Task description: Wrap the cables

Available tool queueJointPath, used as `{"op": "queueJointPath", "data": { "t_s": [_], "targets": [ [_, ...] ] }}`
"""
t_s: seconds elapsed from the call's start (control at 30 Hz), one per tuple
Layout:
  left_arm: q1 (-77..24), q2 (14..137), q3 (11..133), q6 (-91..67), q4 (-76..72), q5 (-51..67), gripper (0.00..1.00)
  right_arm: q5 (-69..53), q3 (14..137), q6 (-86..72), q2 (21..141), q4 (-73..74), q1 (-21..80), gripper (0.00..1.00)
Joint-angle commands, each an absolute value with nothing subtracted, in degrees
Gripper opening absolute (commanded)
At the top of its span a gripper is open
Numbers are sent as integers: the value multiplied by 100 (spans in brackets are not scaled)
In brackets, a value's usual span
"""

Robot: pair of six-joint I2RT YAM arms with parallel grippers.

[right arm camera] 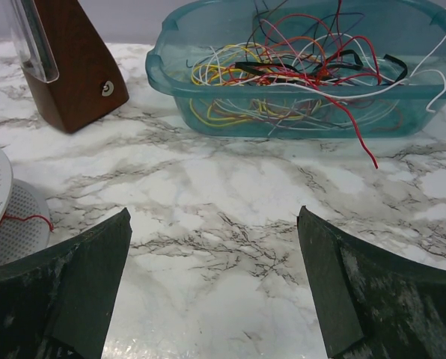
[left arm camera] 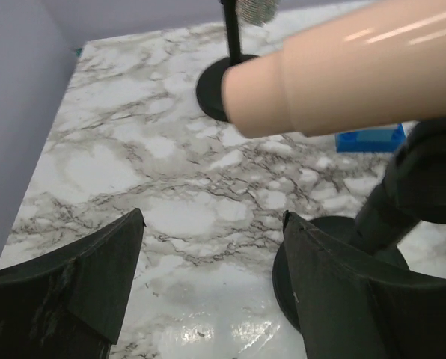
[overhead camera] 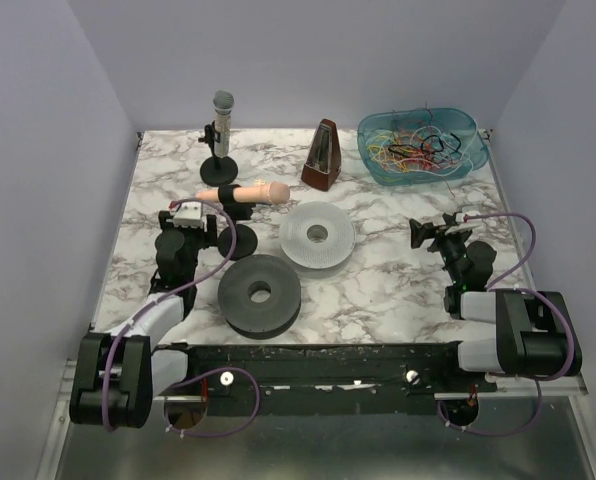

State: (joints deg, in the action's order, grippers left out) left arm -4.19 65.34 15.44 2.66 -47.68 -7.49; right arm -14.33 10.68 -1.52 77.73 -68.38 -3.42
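Observation:
The cables (overhead camera: 415,148) lie as a tangle of yellow, red, white and black wires in a teal tub (overhead camera: 373,160) at the back right. In the right wrist view the cables (right arm camera: 283,71) fill the tub (right arm camera: 298,120), and one red wire (right arm camera: 361,138) hangs over its front wall. My right gripper (overhead camera: 424,232) (right arm camera: 213,212) is open and empty over bare marble, well short of the tub. My left gripper (overhead camera: 190,210) (left arm camera: 212,217) is open and empty, just below the left end of a flesh-coloured cylinder (left arm camera: 343,67).
The cylinder (overhead camera: 246,194) sits on a black stand (left arm camera: 335,228). A white spool (overhead camera: 317,236) with a thin red strand on it (right arm camera: 28,218) and a black spool (overhead camera: 259,293) lie mid-table. A metronome (overhead camera: 323,155) and a microphone on a stand (overhead camera: 221,125) are at the back.

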Motion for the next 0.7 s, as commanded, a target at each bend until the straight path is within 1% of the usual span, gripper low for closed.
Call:
{"op": "queueJointPath", "data": {
  "t_s": [0.0,0.03,0.1,0.2,0.37,0.43,0.5,0.67],
  "targets": [
    [-343,6162,2502,1429,-1405,1567,76,-1485,1169,-62,7805,-6873,-343,100],
    [-343,6126,2601,1633,-1006,1965,73,-1477,1169,-62,7805,-6873,-334,100],
    [-343,5969,2567,1696,-975,2398,73,-1485,1160,-62,7805,-6882,-334,100],
    [-343,5924,2382,1617,-1624,2583,73,-1485,1151,-62,7796,-6891,-343,100],
    [-343,5959,2127,1285,-2810,3654,74,-1485,1151,-62,7796,-6908,-334,100],
    [-334,6046,2048,986,-3390,3744,75,-1494,1151,-62,7796,-6917,-334,100],
    [-343,6195,2135,914,-3568,3552,74,-1503,1143,-62,7796,-6917,-334,100],
    [-369,6661,2706,1203,-3069,3428,65,-1503,1143,-62,7805,-6926,-334,100]
  ]
}}
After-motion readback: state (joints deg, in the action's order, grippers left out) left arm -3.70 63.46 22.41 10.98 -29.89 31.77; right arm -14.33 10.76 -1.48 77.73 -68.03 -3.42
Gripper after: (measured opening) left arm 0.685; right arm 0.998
